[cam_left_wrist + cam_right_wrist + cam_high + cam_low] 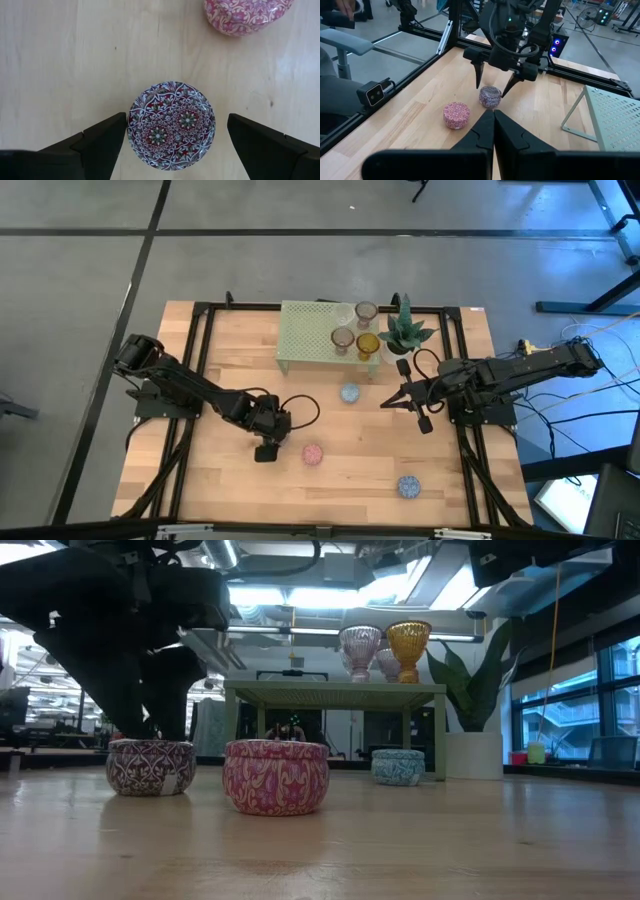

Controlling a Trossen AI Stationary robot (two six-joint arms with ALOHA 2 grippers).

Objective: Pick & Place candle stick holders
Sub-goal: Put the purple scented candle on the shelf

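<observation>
Your left gripper (172, 145) is hanging over the dark-patterned holder (171, 126) near the table's (220, 490) left-middle, jaws spread wide and straddling it, holding nothing. The pink holder (245, 15) is sitting just beside it, so a skewed descent is risking a finger clipping either rim and shoving it. Your right gripper (493, 120) is waiting near the right edge, fingers pressed together, empty.

Two dark jointed arms, looping black cables, wedge-shaped fingers
</observation>
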